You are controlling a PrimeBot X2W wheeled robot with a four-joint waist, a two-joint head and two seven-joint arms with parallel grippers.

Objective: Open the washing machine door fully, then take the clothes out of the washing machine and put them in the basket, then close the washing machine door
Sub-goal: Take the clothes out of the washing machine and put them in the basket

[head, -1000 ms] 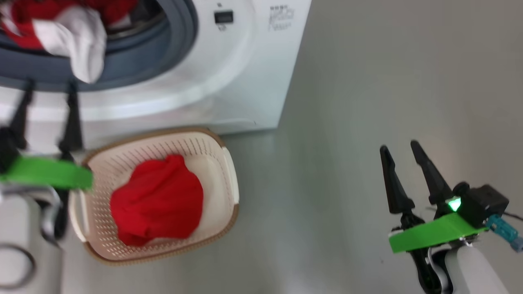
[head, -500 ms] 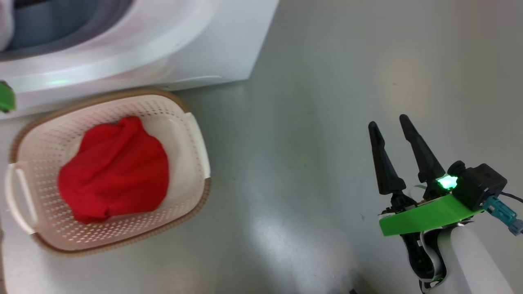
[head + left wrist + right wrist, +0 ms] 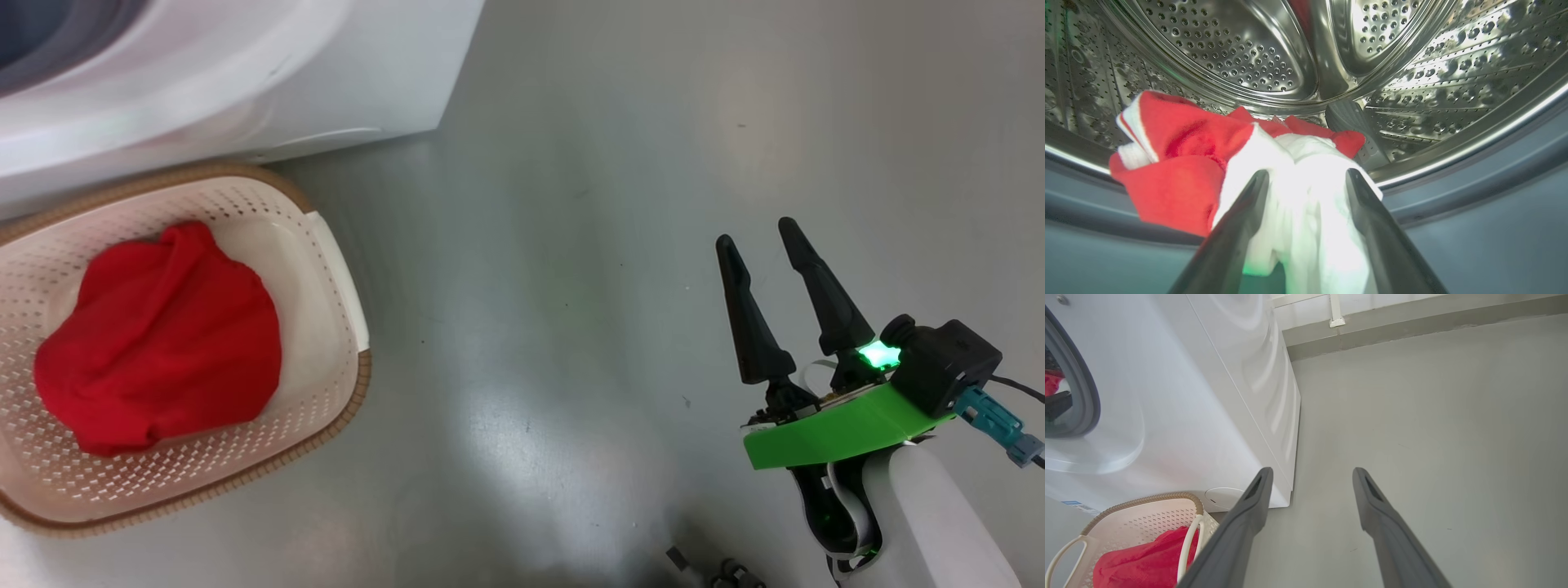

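Left end effector (image 3: 1307, 173) spread astride clothes (image 3: 1180, 163) in washing machine (image 3: 1229, 53), right end effector (image 3: 757, 232) spread above floor (image 3: 571, 245), blue sticker (image 3: 1079, 506) unreadable

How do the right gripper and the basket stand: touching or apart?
Apart. The head view shows a wide stretch of bare grey floor between the right gripper, open and empty, and the basket.
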